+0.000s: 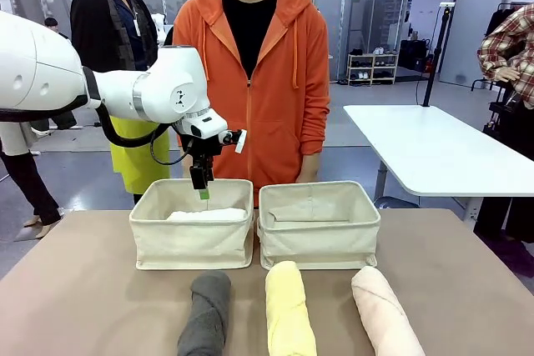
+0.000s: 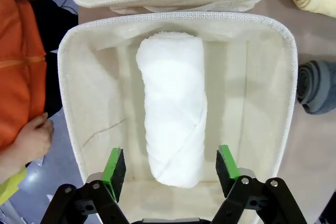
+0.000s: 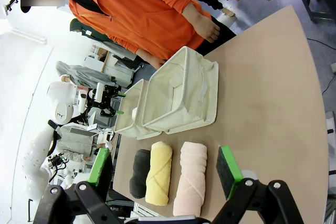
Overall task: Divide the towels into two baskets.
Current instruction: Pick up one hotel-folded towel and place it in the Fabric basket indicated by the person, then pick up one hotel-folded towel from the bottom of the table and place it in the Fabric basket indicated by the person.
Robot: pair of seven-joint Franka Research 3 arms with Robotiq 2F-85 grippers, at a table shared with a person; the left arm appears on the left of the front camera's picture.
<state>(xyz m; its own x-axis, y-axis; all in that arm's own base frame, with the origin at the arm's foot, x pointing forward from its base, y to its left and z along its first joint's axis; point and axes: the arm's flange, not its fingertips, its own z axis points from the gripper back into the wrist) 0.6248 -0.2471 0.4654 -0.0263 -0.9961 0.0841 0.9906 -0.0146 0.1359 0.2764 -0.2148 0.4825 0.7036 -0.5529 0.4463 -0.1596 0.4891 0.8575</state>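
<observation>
The white towel (image 2: 173, 108) lies loose inside the left basket (image 1: 193, 239), its top just showing (image 1: 204, 215) over the rim. My left gripper (image 1: 201, 191) hangs open right above it; its green pads (image 2: 114, 165) stand either side of the roll, apart from it. The right basket (image 1: 319, 227) beside it holds no towel. On the table in front lie the dark grey towel (image 1: 206, 313), the pale yellow towel (image 1: 289, 310) and the pale pink towel (image 1: 384, 310). My right gripper (image 3: 165, 169) is open, high above the table, holding nothing.
A person in an orange hoodie (image 1: 250, 72) stands close behind the baskets, one hand (image 2: 29, 140) near the left basket's far wall. A white table (image 1: 434, 152) stands at the back right. Brown tabletop (image 1: 467, 273) lies bare right of the baskets.
</observation>
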